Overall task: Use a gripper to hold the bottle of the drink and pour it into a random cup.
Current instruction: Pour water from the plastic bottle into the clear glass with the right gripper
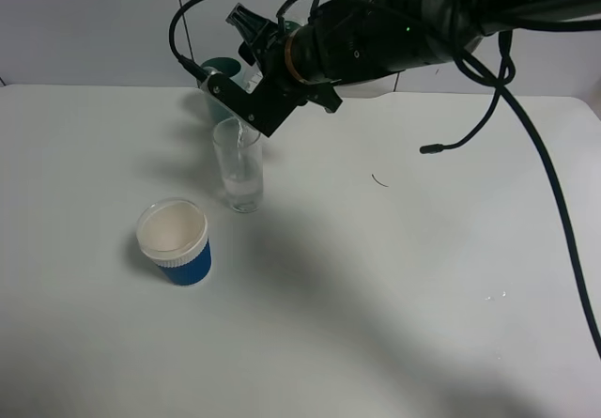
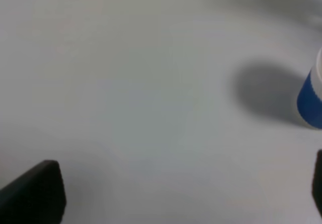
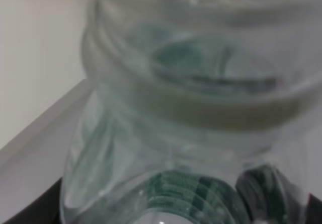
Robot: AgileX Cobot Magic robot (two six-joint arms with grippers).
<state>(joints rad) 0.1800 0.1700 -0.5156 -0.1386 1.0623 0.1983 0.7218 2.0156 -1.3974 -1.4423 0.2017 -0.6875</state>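
Gripping the largely hidden bottle, right jaws tip it over the glass.

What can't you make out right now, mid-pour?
1. Bottle: blurred, fills the right wrist view; remaining drink unreadable. In exterior high the right gripper covers most of it.
2. Glass: liquid level too faint, exterior high.
3. Teal cup: mostly behind the gripper.
4. Blue cup: cut by the left wrist view's edge.
5. Left gripper: only fingertip ends show.
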